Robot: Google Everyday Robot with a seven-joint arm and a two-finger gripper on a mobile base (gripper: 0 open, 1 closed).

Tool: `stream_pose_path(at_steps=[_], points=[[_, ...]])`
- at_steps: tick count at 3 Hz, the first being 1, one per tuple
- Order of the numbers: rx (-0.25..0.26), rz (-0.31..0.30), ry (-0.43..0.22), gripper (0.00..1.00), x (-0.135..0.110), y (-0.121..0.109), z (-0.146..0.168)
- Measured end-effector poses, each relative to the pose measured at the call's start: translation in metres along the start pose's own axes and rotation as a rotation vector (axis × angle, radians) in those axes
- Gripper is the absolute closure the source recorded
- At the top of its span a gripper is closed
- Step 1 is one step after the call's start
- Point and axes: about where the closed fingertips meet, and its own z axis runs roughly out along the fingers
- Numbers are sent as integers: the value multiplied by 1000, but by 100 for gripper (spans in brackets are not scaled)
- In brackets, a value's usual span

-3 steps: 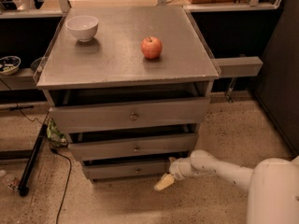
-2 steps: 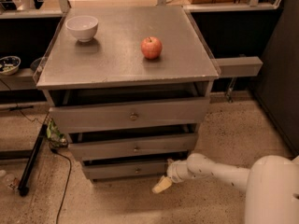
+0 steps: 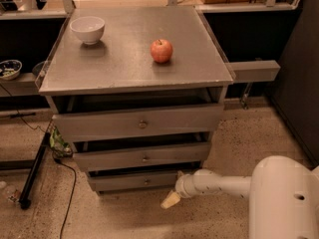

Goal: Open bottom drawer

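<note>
Now | bottom drawer [image 3: 130,181] | gripper [image 3: 170,199] near, below its right half

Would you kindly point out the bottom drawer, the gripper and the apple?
bottom drawer [image 3: 119,182]: camera view, front left of knob.
gripper [image 3: 170,199]: camera view, tip, near drawer's right corner.
apple [image 3: 162,51]: camera view, middle.

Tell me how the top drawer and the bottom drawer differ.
The top drawer front looks tallest and widest; the bottom drawer front is slimmest. The top drawer sits just under the tabletop; the bottom drawer is nearest the floor. The gripper is low by the bottom drawer's right end, far from the top drawer. Both are grey with small centre knobs.
</note>
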Motion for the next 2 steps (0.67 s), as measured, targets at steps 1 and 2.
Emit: stream_pose_path(at_steps=[1, 2], points=[[6, 10, 26, 0, 4, 5, 7], [59, 12, 19, 0, -9, -6, 26]])
